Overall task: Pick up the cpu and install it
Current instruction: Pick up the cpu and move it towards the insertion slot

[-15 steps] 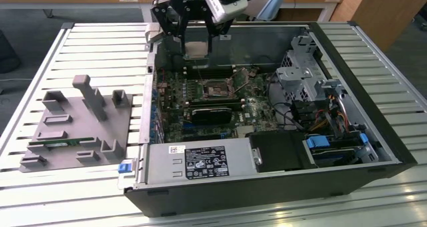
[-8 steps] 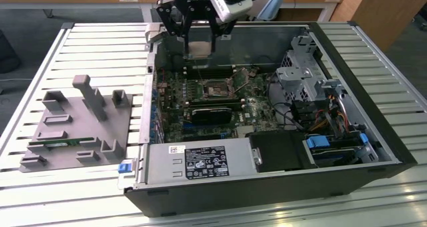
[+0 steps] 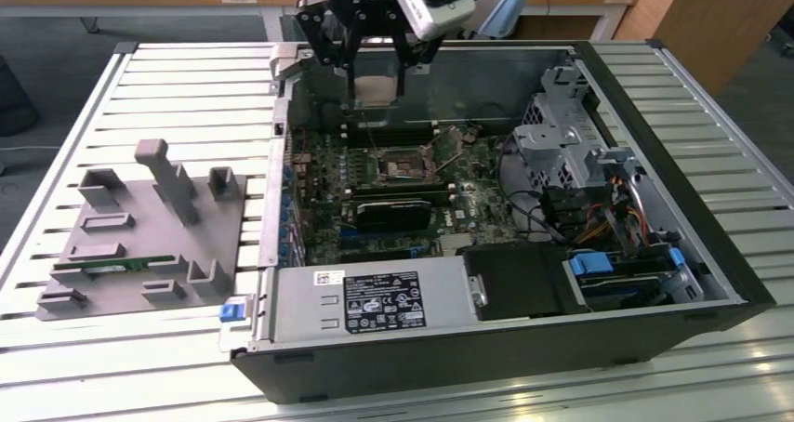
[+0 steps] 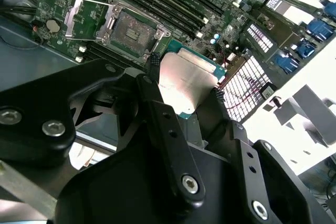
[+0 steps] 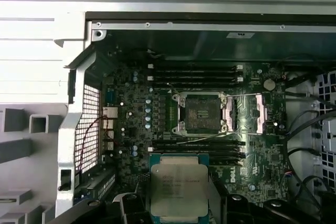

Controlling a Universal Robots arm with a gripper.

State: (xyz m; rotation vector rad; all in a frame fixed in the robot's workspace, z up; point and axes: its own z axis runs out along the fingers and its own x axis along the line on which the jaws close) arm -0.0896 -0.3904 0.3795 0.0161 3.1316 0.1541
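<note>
The black hand is clamped on the small, flat, silvery-topped square cpu, holding it above the far part of the open black computer case. Pickup is done, installing is not — the metal-framed socket stands open and empty.

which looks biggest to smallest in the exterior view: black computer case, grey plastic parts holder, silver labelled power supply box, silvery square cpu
1. black computer case
2. grey plastic parts holder
3. silver labelled power supply box
4. silvery square cpu, held in the gripper, clearly smallest
</note>
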